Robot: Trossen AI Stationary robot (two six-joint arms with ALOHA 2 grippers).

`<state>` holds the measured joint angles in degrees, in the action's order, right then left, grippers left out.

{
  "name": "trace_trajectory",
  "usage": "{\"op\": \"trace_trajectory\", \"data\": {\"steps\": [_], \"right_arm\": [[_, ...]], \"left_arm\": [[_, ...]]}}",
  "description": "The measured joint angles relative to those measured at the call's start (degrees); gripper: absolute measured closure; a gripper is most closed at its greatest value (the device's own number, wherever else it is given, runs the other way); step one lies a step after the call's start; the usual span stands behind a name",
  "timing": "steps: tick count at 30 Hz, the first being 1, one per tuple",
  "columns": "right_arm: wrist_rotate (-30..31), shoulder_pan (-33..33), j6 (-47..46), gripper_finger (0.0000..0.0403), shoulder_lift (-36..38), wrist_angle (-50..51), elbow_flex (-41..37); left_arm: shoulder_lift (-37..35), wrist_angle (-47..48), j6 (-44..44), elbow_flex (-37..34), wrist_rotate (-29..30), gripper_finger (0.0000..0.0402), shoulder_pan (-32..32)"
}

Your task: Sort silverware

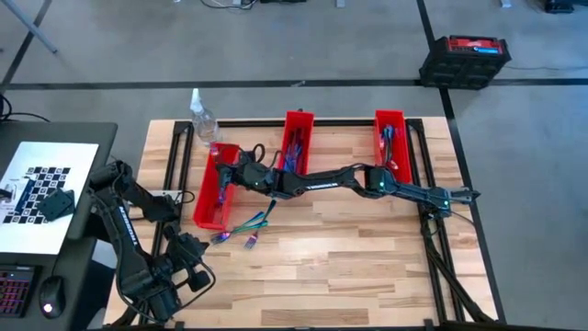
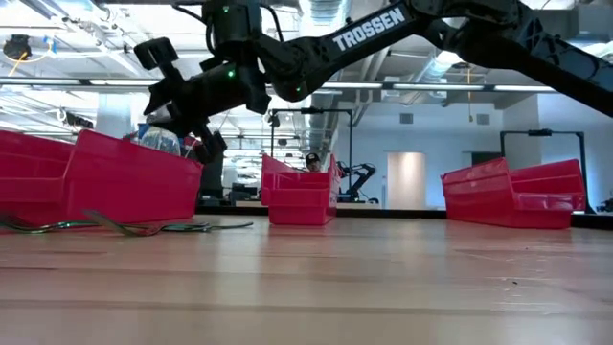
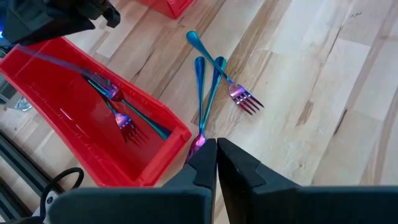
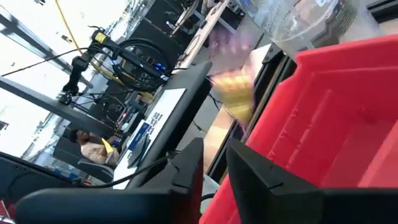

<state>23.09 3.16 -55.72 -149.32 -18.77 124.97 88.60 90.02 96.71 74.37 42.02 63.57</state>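
My right tool [image 1: 227, 158], fingers narrowly parted and holding nothing, hovers over the long red plastic bin [image 1: 213, 198]; the slim iridescent metal forks [image 1: 246, 227] beside it on the table [image 1: 367, 257] look light, stiff, slippery—best pinched mid-handle.

Worktop [image 1: 367, 257]: pale wood planks, lying inside a black frame.
Red bins: three sitting along the far half, left [image 1: 213, 188], middle [image 1: 296, 138], right [image 1: 393, 142].
Loose forks [image 1: 243, 228]: lying crossed just beside the left bin.
Clear bottle [image 1: 201, 117]: standing at the far left corner.
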Motion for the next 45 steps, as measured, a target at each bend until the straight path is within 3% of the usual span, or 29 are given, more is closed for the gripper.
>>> {"op": "trace_trajectory", "data": {"steps": [8, 10, 13, 16, 18, 22, 28, 38, 45], "right_arm": [[-2.78, -0.11, 1.79, 0.0291, 0.26, -0.32, 0.0], [-8.79, -0.12, 8.36, 0.0278, 1.24, -0.21, 0.0], [-23.88, -0.15, 21.61, 0.026, 4.15, 3.4, -0.01], [-38.54, -1.3, 33.51, 0.0248, 8.05, 14.27, 0.02], [-42.47, -2.58, 41.63, 0.0244, 10.39, 25.32, 0.03], [-42.55, -5.07, 58.62, 0.0244, 12.68, 44.67, 0.02], [-41.33, -8.19, 69.32, 0.0251, 10.89, 56.48, 0.0], [-33.24, -9.49, 82.69, 0.0264, 7.83, 56.34, -0.02], [-30.86, -9.38, 84.75, 0.0264, 4.21, 55.14, -0.02]], "left_arm": [[0.0, 0.0, 0.04, 0.0, 0.02, 0.0402, 0.0], [0.0, 0.0, 0.04, -0.02, 0.02, 0.0402, 0.0], [0.0, 0.0, 0.08, -0.01, 0.02, 0.0402, 0.0], [0.0, 0.0, 0.02, -0.02, 0.02, 0.0402, 0.0], [0.0, 0.0, 0.02, -0.02, 0.02, 0.0402, 0.0], [0.0, 0.0, 0.0, -0.02, 0.02, 0.0402, 0.0], [0.0, -0.02, -0.48, -0.02, 0.02, 0.0402, -0.02], [0.0, -0.01, -0.5, -0.04, 0.02, 0.0402, -0.04], [0.0, -0.55, -0.48, -0.07, 0.04, 0.0402, -0.04]]}}
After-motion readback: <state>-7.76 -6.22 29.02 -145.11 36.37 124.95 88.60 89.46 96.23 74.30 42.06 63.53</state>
